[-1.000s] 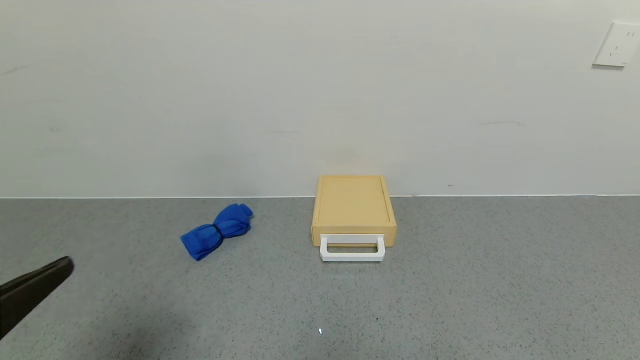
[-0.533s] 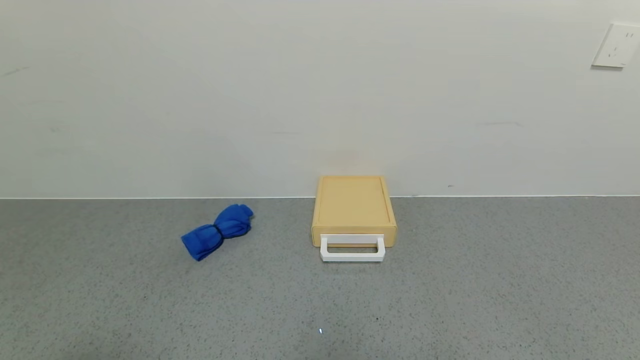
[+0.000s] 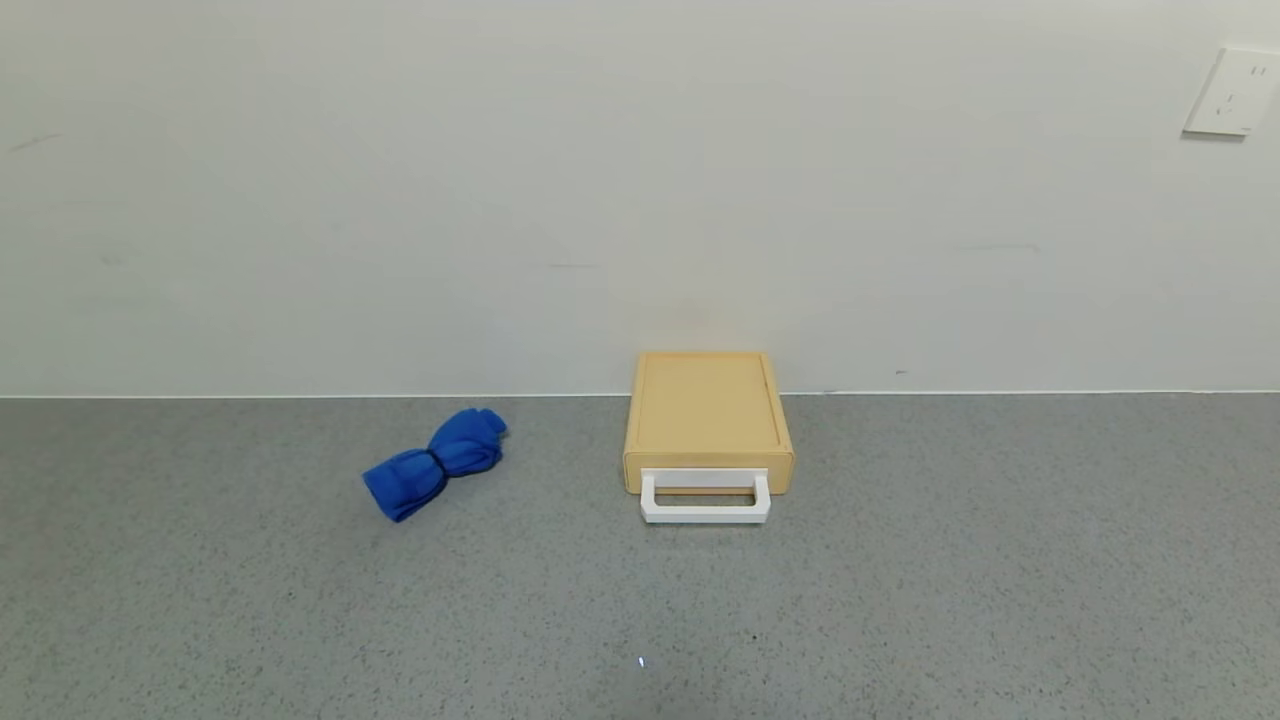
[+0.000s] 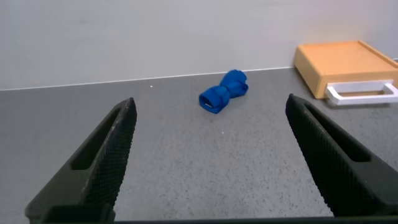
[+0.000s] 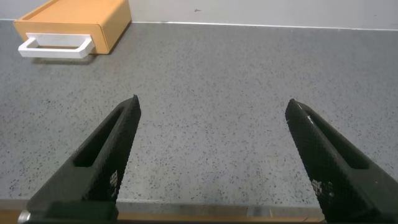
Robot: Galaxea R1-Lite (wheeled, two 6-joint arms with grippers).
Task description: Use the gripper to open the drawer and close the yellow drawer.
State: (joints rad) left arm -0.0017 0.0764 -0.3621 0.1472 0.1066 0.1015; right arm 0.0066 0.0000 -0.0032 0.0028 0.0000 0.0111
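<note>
The pale-yellow drawer box [image 3: 708, 410] sits against the back wall on the grey counter, its drawer shut and its white loop handle [image 3: 705, 498] facing me. It also shows in the left wrist view [image 4: 344, 64] and the right wrist view [image 5: 74, 26]. Neither gripper shows in the head view. My left gripper [image 4: 210, 109] is open and empty, held back high over the counter near its front left. My right gripper [image 5: 212, 106] is open and empty, near the counter's front edge to the right of the drawer.
A rolled blue cloth [image 3: 436, 462] lies on the counter left of the drawer, also in the left wrist view [image 4: 224, 91]. A white wall socket [image 3: 1230, 92] is high on the right. The counter's front edge [image 5: 186, 211] runs under the right gripper.
The left gripper's dark finger, at the head view's lower left one second ago, has drawn back out of that view. The drawer and cloth have not moved.
</note>
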